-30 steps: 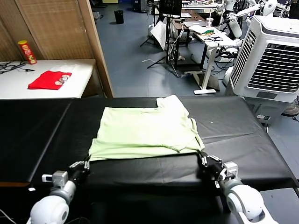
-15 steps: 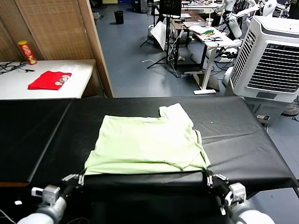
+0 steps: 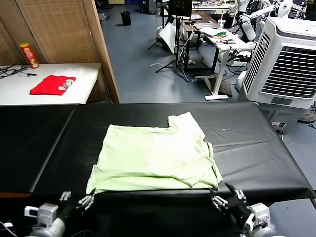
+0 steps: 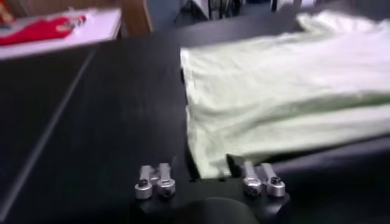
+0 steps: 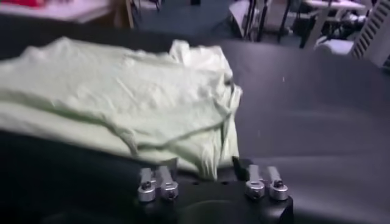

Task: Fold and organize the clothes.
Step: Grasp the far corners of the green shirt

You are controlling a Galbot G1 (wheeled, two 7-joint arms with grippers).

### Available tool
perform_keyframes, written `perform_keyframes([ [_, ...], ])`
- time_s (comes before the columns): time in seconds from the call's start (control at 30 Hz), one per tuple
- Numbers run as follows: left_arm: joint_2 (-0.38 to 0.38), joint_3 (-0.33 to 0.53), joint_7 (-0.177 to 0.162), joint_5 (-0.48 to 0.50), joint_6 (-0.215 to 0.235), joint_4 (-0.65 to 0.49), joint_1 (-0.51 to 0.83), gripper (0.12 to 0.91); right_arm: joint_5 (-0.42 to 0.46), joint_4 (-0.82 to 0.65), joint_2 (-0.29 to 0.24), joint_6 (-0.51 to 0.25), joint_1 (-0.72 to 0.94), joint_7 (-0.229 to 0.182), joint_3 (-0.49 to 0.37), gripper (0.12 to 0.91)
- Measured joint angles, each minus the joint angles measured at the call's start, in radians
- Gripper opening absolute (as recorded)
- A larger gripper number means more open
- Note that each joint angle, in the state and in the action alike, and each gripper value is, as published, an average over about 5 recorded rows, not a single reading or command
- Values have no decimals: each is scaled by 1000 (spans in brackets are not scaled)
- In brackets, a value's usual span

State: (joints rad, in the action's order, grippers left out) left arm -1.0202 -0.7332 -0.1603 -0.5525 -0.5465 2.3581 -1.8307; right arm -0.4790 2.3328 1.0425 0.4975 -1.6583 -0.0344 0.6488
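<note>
The T-shirt [image 3: 154, 157] lay folded on the black counter [image 3: 256, 153], near the front edge, w/ one sleeve sticking out at the far right corner. Both hands sat low at the counter's near edge, just off the shirt's front corners. Left hand [image 3: 74, 200] was by the front-left corner, fingers spread, holding nothing; in the left wrist view the shirt's corner [image 4: 210, 164] lay between the fingers of that hand [image 4: 207, 181]. Right hand [image 3: 226, 197] was by the front-right corner, fingers also spread & empty; in its wrist view the hem [image 5: 207, 159] sat just ahead of the hand [image 5: 208, 181]. A red garment [image 3: 52, 84] lay on a white side table [image 3: 84, 86] at far left, well apart.
</note>
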Motion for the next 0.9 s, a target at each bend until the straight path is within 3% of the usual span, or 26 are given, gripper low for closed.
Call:
perform_keyframes([
  [0.17, 12, 31, -19, -104, -26, -57, 166, 798, 0, -146, -18, -23, 236, -17, -78, 798],
  [0.37, 40, 112, -43, -188, -41, -221, 458, 798, 26, -368, 3, -22, 533, -32, -208, 798],
  [0.63, 24, 278, -51, -218, -67, -474, 779, 798, 18, -696, 62, -25, 861, -52, -390, 798],
  [0.9, -13, 399, -39, -228, -51, -698, 982, 798, -41, -999, 127, -1, 1104, -50, -525, 798],
])
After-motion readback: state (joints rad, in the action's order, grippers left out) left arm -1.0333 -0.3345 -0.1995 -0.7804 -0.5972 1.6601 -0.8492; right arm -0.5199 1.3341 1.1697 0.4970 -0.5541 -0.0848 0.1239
